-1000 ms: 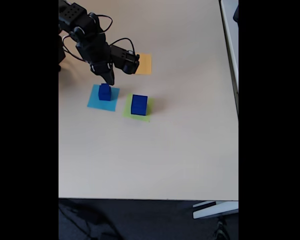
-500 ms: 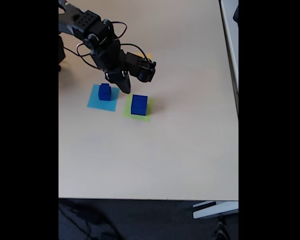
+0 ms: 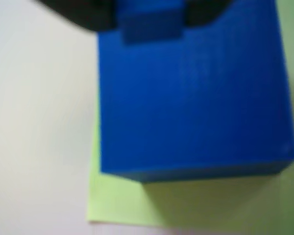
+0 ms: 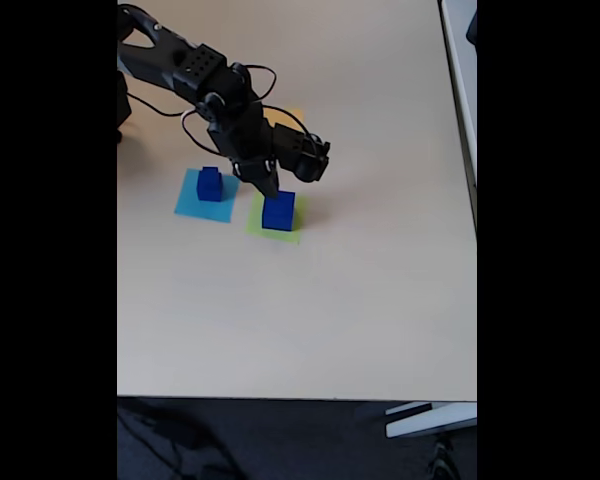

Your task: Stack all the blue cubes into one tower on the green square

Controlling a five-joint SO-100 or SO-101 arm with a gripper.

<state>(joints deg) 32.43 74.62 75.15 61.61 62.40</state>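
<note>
A large blue cube (image 4: 278,213) sits on the green square (image 4: 257,226) near the middle of the table. In the wrist view this cube (image 3: 196,98) lies just below me, with the green square (image 3: 122,200) showing at its near edge. My gripper (image 4: 269,188) hangs over the cube's top left part. In the wrist view, my gripper (image 3: 148,17) is shut on a small blue cube (image 3: 149,24), held just above the large cube's top. Another blue cube (image 4: 210,184) stands to the left on a light-blue paper square (image 4: 190,206).
An orange paper square (image 4: 296,113) peeks out behind the arm (image 4: 195,75), which reaches in from the top left. The table's right edge (image 4: 474,200) and front edge (image 4: 300,398) bound the beige surface.
My gripper has swung from above the cube on the light-blue square to the right, and now hangs over the large cube on the green square.
</note>
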